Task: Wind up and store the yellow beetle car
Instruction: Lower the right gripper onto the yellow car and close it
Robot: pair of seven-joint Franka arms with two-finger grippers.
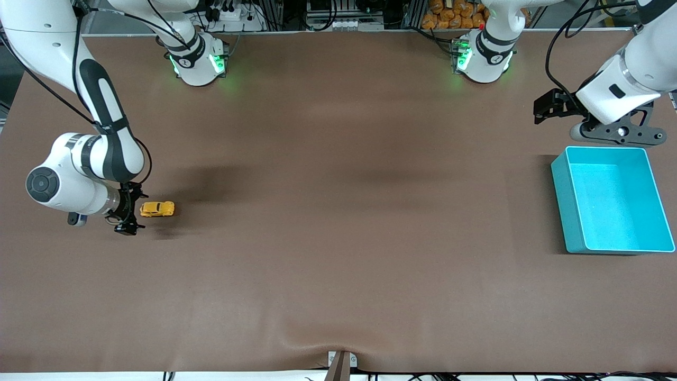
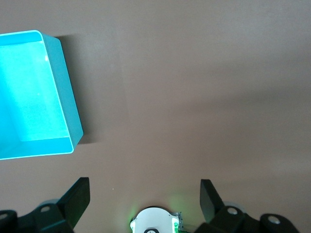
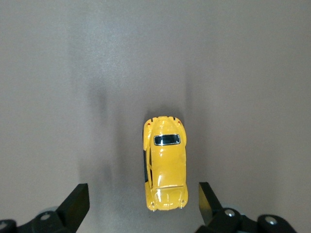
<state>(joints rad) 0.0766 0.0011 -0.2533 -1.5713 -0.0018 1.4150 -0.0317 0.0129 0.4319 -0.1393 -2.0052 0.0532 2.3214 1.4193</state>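
Note:
The yellow beetle car (image 1: pixel 157 209) stands on its wheels on the brown table toward the right arm's end. My right gripper (image 1: pixel 128 210) is open and low beside it. In the right wrist view one end of the car (image 3: pixel 165 165) reaches just between the open fingers of the right gripper (image 3: pixel 142 194), closer to one finger, touching neither. The turquoise bin (image 1: pixel 561 206) is empty at the left arm's end. My left gripper (image 1: pixel 550 108) waits open and empty over the table beside the bin, also seen in the left wrist view (image 2: pixel 144 189).
The left wrist view shows the bin's wall (image 2: pixel 63 92) and the left arm's base (image 2: pixel 155 221). Both arm bases (image 1: pixel 198 61) stand along the table's edge farthest from the front camera. A small bracket (image 1: pixel 341 365) sits at the edge nearest to it.

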